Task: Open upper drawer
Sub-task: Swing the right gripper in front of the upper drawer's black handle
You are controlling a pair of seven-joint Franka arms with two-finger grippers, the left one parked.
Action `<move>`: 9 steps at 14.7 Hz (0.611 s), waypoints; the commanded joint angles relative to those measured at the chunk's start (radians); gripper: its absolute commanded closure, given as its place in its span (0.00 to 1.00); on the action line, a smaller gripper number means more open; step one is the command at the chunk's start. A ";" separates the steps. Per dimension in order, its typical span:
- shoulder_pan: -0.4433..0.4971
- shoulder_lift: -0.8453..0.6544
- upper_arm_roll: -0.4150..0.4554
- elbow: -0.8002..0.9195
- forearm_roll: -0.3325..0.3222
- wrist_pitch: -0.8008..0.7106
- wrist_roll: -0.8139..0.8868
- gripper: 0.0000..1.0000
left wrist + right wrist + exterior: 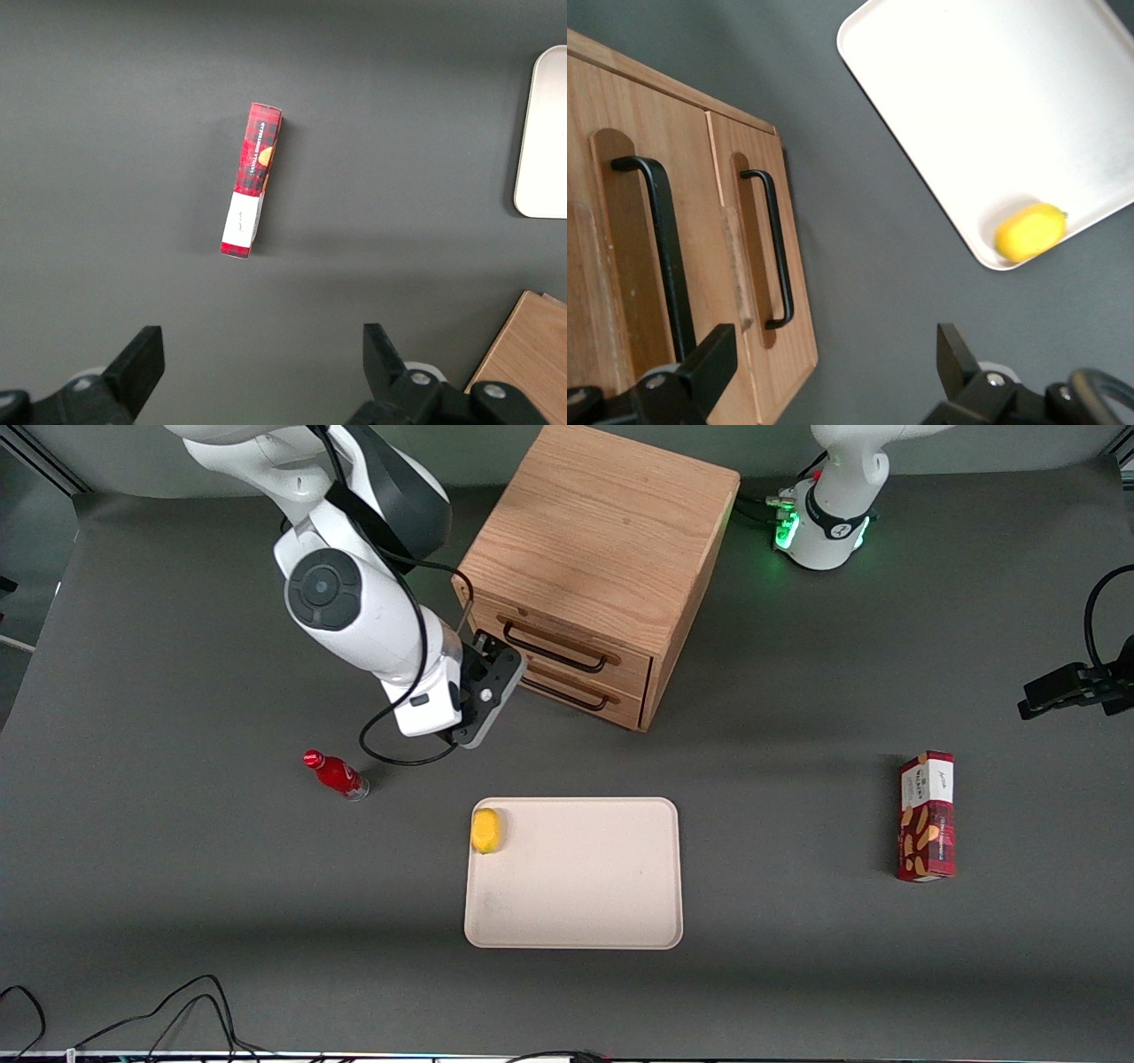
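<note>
Table: dark grey mat, carries everything.

Cabinet: light oak, sits at about 12 o'clock on the table as you view it from the front, turned so its drawer fronts face roughly 7 o'clock. Both drawers read as shut, fronts flush.

Upper drawer: topmost of the two, black bar handle lying in a routed recess. The lower drawer sits directly beneath with a matching handle.

Tray: cream, nearer the front camera than the cabinet. A lemon rests in the tray corner nearest the gripper.

Snack box: red, toward the parked arm's end of the table.

Red bottle: lying on the mat toward the working arm's end.

Gripper: hovers in front of the drawer fronts, just beside the end of the upper handle, not yet around it. The right wrist view shows its fingers spread wide with nothing between them.

Step in hand, as you should read it: approach, pre-grasp. Next move likely calls for sliding the spread fingers over the upper bar, one either side, closing, then pulling straight out along the drawer's 7 o'clock axis. Watch you don't catch the lower handle.
</note>
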 commanded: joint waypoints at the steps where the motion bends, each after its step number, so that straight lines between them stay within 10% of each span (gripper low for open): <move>1: 0.044 0.041 -0.004 0.025 -0.013 0.009 0.088 0.00; 9: 0.100 0.033 -0.001 -0.006 -0.032 -0.023 0.096 0.00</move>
